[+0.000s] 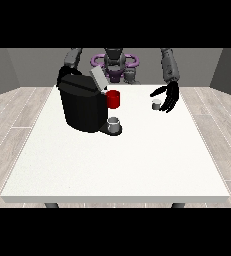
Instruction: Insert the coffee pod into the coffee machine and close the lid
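The hand at the view's right hangs low over the white table with its fingers spread and gently curved, holding nothing. The small grey coffee pod stands on the table in the opening between thumb and fingers, just beside the palm; whether any finger touches it cannot be told. Further toward the view's left stands the black coffee machine, its grey lid tilted up and open. The machine's red pod holder juts from its side toward the view's right, and a grey cup rests on the machine's drip base at the front. The hand at the view's left shows only partly behind the machine's top, so its fingers cannot be made out.
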`<state>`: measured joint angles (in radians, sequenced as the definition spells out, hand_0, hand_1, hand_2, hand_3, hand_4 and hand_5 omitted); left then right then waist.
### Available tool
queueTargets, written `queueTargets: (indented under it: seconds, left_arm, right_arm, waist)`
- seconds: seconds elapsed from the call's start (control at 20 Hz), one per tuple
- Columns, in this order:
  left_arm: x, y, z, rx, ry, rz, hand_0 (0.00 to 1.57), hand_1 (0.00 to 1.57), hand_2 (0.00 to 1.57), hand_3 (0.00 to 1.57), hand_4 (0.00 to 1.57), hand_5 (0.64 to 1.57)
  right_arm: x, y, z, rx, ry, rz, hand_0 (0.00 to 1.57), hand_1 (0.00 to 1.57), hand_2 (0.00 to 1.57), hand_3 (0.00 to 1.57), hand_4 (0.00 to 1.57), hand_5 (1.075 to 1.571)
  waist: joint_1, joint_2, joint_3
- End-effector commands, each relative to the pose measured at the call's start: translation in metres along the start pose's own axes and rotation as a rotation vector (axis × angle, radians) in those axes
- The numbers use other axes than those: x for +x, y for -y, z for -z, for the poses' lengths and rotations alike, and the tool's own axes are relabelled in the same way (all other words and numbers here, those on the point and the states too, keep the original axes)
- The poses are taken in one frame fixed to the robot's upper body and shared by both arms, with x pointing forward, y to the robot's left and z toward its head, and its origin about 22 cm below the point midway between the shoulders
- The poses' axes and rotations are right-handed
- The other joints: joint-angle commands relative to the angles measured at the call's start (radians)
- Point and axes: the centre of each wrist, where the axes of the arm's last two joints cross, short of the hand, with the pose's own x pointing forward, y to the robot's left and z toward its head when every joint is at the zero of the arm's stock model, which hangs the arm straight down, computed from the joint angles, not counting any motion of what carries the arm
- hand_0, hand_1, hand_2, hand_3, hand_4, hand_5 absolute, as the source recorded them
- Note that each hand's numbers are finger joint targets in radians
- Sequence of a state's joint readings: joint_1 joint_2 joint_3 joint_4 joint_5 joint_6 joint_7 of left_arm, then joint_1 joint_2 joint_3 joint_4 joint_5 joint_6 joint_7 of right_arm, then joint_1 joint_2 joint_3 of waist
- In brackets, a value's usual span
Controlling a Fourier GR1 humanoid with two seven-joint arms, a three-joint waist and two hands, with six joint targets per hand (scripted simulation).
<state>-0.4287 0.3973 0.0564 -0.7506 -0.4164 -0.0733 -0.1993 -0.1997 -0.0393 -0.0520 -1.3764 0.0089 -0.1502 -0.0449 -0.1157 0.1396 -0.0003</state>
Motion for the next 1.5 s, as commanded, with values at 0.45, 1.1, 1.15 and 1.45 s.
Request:
queueTargets:
  seconds: [0.45,1.1,1.15,1.45]
  left_arm:
    - [-0.020,0.003,0.004,0.194,0.045,0.129,0.84,0.84,0.97,0.74,0.39,1.571]
    - [-0.007,-0.005,0.016,0.111,0.119,0.280,1.27,1.27,1.40,1.36,0.51,1.571]
    - [0.020,0.006,0.026,0.061,0.163,0.288,1.32,1.32,1.43,1.41,0.55,1.571]
    - [0.068,-0.014,0.044,0.031,0.279,0.251,1.39,1.39,1.41,1.35,0.58,1.571]
  right_arm:
    - [0.008,-0.014,-0.010,0.028,0.048,0.039,0.00,0.00,0.00,0.00,0.51,1.571]
    - [0.015,0.000,0.007,-0.004,-0.008,0.048,0.00,0.00,0.00,0.00,0.44,1.571]
    - [-0.017,-0.001,0.006,-0.057,-0.029,0.040,0.00,0.00,0.00,0.00,0.44,1.571]
    - [-0.025,0.003,0.002,-0.036,-0.063,0.039,0.00,0.00,0.00,0.00,0.47,1.571]
  waist:
    - [-0.056,0.061,-0.0005]
    - [-0.022,0.019,-0.0002]
    - [0.026,0.008,0.0004]
    - [0.013,-0.051,0.0006]
